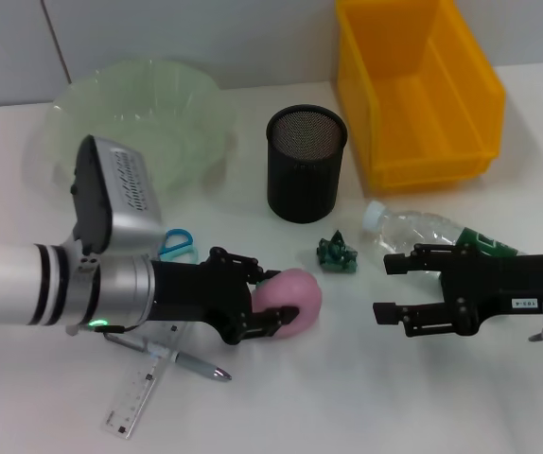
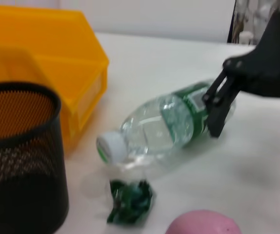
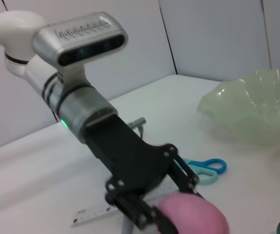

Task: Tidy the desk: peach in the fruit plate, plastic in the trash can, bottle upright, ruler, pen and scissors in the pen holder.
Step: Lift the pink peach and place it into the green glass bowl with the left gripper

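In the head view my left gripper (image 1: pixel 279 295) is shut on the pink peach (image 1: pixel 300 293), which rests on the table in front of the black mesh pen holder (image 1: pixel 306 161). The right wrist view shows its fingers (image 3: pixel 150 217) on both sides of the peach (image 3: pixel 193 217). My right gripper (image 1: pixel 394 287) is open and empty, right beside the clear bottle (image 1: pixel 442 232) lying on its side. A crumpled green plastic scrap (image 1: pixel 336 253) lies between the grippers. Blue scissors (image 1: pixel 177 244), a pen (image 1: pixel 182 359) and a clear ruler (image 1: pixel 139 397) lie by my left arm. The green fruit plate (image 1: pixel 139 118) stands at the back left.
A yellow bin (image 1: pixel 413 85) stands at the back right, next to the pen holder. The left wrist view shows the bottle (image 2: pixel 164 126), the plastic scrap (image 2: pixel 129 201), the pen holder (image 2: pixel 18 156), the bin (image 2: pixel 42 53) and a right gripper finger (image 2: pixel 218 107) against the bottle.
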You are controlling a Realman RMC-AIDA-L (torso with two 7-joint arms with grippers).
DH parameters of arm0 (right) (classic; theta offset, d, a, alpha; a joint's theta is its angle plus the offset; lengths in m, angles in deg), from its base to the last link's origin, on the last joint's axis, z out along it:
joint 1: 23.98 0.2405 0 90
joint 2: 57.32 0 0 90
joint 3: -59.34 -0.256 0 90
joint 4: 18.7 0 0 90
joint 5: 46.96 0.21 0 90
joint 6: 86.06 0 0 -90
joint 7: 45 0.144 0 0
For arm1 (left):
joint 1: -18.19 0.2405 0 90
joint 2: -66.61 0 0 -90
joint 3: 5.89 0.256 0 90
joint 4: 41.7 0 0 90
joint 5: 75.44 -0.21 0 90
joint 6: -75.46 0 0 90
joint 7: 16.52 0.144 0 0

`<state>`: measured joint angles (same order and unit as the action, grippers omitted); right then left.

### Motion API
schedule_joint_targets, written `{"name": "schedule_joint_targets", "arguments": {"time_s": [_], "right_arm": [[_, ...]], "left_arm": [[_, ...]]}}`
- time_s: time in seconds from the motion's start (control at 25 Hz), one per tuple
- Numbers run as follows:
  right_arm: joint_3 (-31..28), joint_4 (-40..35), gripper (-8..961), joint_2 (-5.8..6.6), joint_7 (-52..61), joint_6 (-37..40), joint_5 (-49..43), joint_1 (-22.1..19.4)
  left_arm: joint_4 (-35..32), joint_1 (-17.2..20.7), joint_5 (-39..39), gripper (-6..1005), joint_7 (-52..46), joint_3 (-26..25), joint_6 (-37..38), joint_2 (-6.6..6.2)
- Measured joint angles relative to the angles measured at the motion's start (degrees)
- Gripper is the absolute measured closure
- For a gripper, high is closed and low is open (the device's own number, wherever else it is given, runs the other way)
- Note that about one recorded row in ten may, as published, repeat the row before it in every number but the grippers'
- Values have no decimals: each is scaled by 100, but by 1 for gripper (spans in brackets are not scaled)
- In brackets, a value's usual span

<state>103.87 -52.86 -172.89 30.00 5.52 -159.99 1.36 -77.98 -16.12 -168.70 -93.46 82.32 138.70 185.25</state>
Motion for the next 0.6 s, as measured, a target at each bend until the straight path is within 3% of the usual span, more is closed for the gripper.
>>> {"name": "schedule_joint_targets", "arguments": {"time_s": [0.08,0.16,0.2,0.32,0.4,0.44,0.6], "right_arm": [[-9,1,166,1,0,1,0,-1],[-23,3,166,4,0,1,0,-2],[-27,4,166,6,0,1,0,-1],[-27,9,166,6,0,1,1,2],[-34,11,166,8,0,0,8,2],[-34,11,166,8,0,0,8,2],[-36,8,165,-1,-1,0,25,2]], "left_arm": [[-192,118,2,457,-57,-78,112,-16],[-605,407,11,506,-90,-453,422,-21],[-873,649,153,530,-40,-937,721,-11],[-919,785,544,559,98,-1352,946,-9],[-480,833,1506,578,658,-1805,1042,-14],[-480,833,1506,593,658,-1805,1042,-14],[536,674,2832,633,1922,-2040,967,9]]}}
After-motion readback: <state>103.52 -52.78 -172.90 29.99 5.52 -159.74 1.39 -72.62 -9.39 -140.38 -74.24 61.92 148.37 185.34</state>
